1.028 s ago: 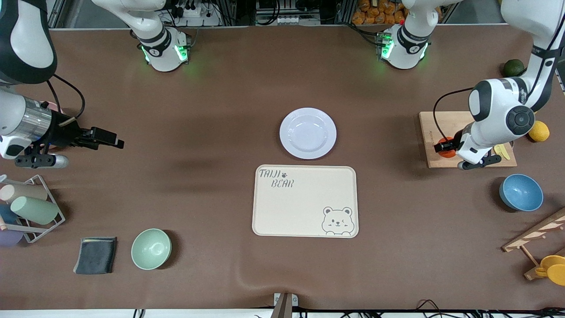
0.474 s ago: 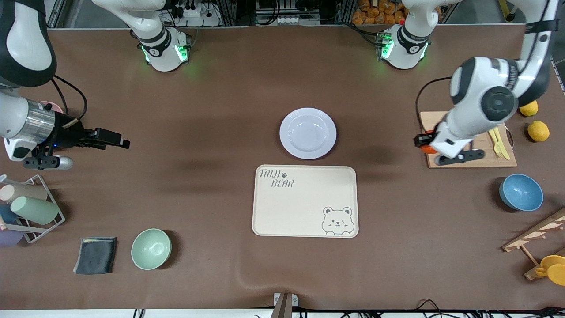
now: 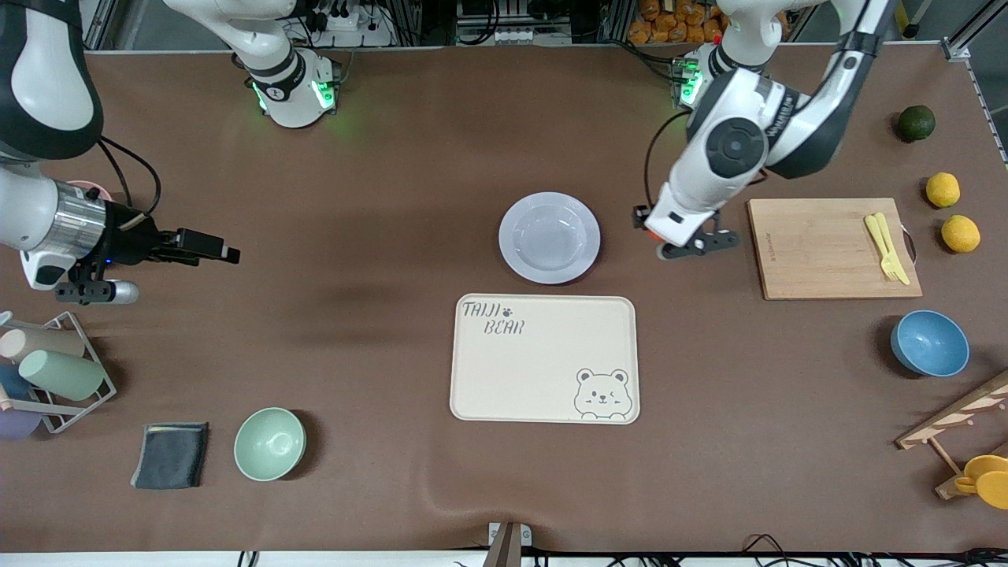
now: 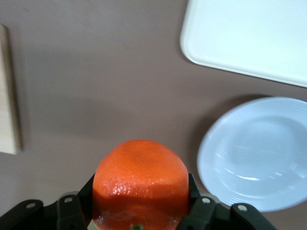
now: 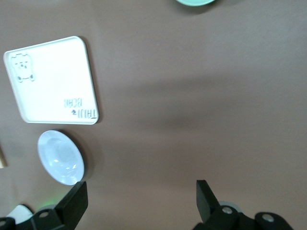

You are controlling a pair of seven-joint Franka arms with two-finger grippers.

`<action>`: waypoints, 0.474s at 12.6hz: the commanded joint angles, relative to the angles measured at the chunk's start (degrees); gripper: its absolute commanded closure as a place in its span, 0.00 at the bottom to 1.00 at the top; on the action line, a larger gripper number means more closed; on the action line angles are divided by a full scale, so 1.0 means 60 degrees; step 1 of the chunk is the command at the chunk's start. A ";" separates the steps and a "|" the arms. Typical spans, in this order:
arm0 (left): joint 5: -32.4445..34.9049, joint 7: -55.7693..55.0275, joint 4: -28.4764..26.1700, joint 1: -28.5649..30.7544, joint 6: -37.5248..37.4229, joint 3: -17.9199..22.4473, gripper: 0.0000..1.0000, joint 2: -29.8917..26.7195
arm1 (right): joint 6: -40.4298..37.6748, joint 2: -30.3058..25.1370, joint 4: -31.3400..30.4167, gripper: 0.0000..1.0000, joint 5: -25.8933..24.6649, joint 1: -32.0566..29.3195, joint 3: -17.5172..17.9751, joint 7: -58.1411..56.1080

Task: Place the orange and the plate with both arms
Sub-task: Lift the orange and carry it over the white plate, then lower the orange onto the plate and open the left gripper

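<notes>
The orange (image 4: 140, 179) is gripped between the fingers of my left gripper (image 4: 140, 194). In the front view only a red sliver of the orange (image 3: 647, 233) shows under the left gripper (image 3: 644, 227), which is over bare table between the plate and the cutting board. The pale lavender-white plate (image 3: 549, 237) sits empty at mid-table, just farther from the front camera than the tray; it also shows in the left wrist view (image 4: 259, 153) and the right wrist view (image 5: 60, 157). My right gripper (image 3: 223, 253) is open and empty, over the table toward the right arm's end, its wide-apart fingers (image 5: 76, 201) showing in the wrist view.
The cream bear-print tray (image 3: 543, 358) lies nearer the camera than the plate. A wooden cutting board (image 3: 819, 248) with a yellow fork, two yellow fruits (image 3: 961, 233), a dark green fruit (image 3: 916, 123) and a blue bowl (image 3: 929, 342) are toward the left arm's end. A mint bowl (image 3: 269, 443), grey cloth (image 3: 171, 454) and cup rack (image 3: 51, 370) are toward the right arm's end.
My left gripper has lifted the orange off the cutting board and carried it toward the plate. My right gripper has edged slightly toward the middle of the table.
</notes>
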 commanded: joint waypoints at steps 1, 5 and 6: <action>-0.0181 -0.1173 0.0943 -0.0427 -0.0112 -0.0501 1.00 0.1082 | -0.0132 0.0274 0.0150 0.00 0.0571 0.0076 -0.0034 0.0125; 0.0795 -0.2873 0.1631 -0.1617 0.0855 -0.0443 1.00 0.2985 | 0.0290 0.0757 0.0092 0.00 0.1652 0.0558 -0.0048 0.0154; 0.1221 -0.3370 0.2069 -0.1864 0.0856 -0.0429 1.00 0.3643 | 0.0815 0.0801 -0.0286 0.00 0.1844 0.0748 -0.0048 0.0212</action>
